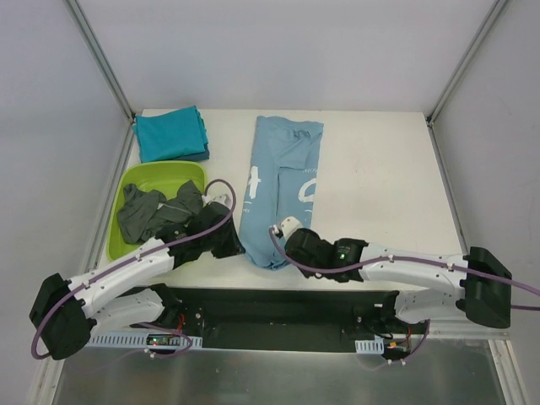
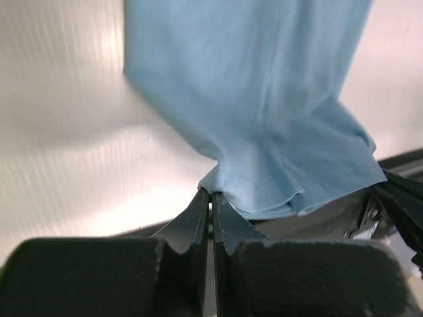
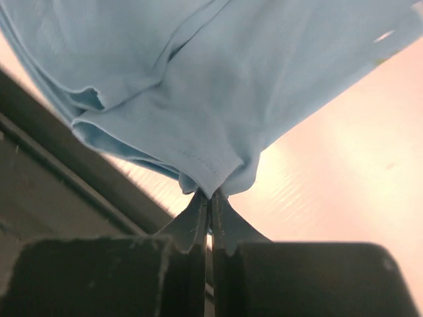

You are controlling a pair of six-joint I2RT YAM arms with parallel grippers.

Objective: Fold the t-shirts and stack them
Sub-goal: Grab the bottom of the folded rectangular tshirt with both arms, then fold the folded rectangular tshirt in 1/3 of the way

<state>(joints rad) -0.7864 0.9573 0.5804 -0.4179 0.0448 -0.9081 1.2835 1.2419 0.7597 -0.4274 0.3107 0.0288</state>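
Light blue t-shirt (image 1: 281, 181) lies on the table (image 1: 380, 194) at centre frame, folded into a long strip with the print upward and its lower end at the table's near edge. Left gripper (image 2: 211, 193) is clenched on that end's left corner. Right gripper (image 3: 209, 194) is clenched on its right corner, with hem stitching visible just above the tips. Teal t-shirt (image 1: 171, 135) sits folded at upper left. Dark grey t-shirt (image 1: 152, 213) lies crumpled in the lime-green tub (image 1: 116, 232) at left — directly below the teal one.
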